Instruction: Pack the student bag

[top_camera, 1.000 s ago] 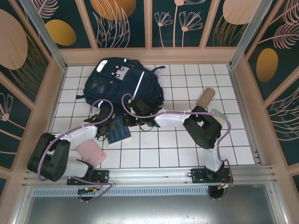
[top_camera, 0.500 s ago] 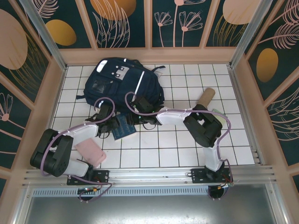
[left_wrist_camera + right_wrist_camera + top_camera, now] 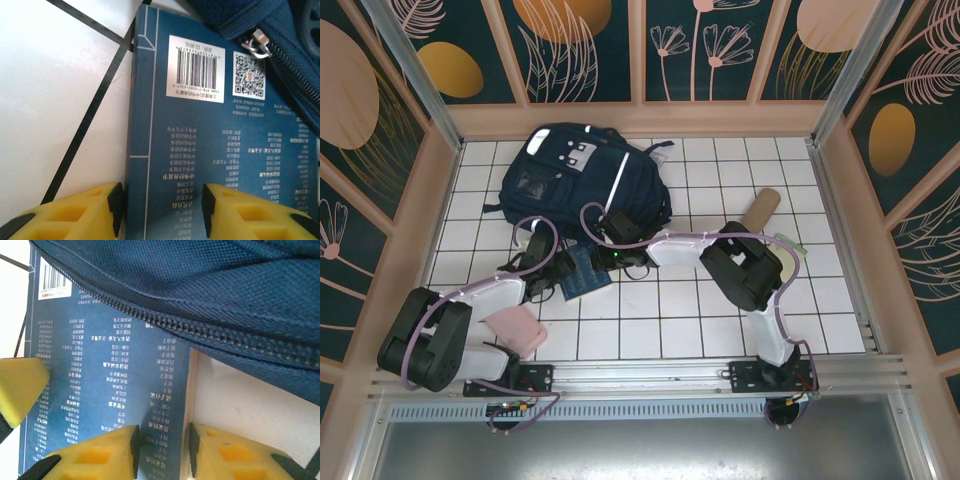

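Step in hand: getting the blue book (image 3: 215,150) into the student bag (image 3: 582,175), which lies far-left on the worktop (image 3: 720,320), its zipper edge overlapping the book. Your left hand (image 3: 162,195) is spread over the spine. Your right hand (image 3: 162,437) is narrowly parted; can't tell if it's pinching. Next, probably slide the book under the zipper lip.

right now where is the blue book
Top view: the blue book lies flat on the white tiles, left of centre, its far edge overlapped by the student bag, with the pink case nearer and further left.
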`<state>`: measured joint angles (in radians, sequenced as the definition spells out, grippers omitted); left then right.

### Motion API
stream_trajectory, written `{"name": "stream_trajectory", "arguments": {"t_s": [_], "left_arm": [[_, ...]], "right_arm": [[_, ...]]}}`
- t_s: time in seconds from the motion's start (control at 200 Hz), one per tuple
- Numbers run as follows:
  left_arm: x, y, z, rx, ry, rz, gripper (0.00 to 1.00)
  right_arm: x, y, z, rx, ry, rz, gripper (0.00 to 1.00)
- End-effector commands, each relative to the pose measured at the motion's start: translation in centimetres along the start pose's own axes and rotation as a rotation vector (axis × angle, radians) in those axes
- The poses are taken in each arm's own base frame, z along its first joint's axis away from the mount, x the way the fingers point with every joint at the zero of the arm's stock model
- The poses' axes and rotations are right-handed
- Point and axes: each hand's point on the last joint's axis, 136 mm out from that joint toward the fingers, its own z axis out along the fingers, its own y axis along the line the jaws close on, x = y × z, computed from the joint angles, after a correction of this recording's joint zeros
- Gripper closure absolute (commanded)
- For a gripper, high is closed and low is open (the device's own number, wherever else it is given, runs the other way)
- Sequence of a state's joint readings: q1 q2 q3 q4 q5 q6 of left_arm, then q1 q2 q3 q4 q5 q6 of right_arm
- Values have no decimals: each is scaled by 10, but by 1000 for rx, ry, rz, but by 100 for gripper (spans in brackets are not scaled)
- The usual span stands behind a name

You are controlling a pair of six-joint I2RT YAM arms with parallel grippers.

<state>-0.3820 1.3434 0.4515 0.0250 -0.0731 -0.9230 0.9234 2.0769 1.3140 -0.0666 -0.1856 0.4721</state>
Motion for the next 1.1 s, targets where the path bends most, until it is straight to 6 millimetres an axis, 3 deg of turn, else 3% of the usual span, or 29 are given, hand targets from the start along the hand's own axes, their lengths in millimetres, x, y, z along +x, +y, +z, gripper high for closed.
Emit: {"name": "stream_trajectory", "arguments": {"t_s": [0.0,0.215,0.305,0.42,0.535,0.68,0.856,0.976,1.096], "left_arm": [[43,-4,-3,100,175,-60,53],[18,-58,-53,418,82,-48,57],[13,-68,-70,500,49,-56,57],[9,-61,-72,492,7,-75,57],[17,-48,-56,423,40,-87,57],[27,-45,-40,384,97,-77,59],[18,-44,-42,345,70,-71,75],[5,-42,-55,304,21,-55,100],[-7,-41,-73,268,-16,-48,100]], "right_arm": [[31,33,18,-127,109,-52,67],[27,32,17,-130,105,-32,67],[24,30,15,-130,99,-24,67],[21,30,12,-138,89,-13,67],[19,30,11,-140,87,-12,67],[20,29,9,-137,86,-10,67],[18,28,4,-129,72,-5,66],[8,29,-9,-128,38,1,62],[-11,32,-32,-139,-20,6,53]]}}
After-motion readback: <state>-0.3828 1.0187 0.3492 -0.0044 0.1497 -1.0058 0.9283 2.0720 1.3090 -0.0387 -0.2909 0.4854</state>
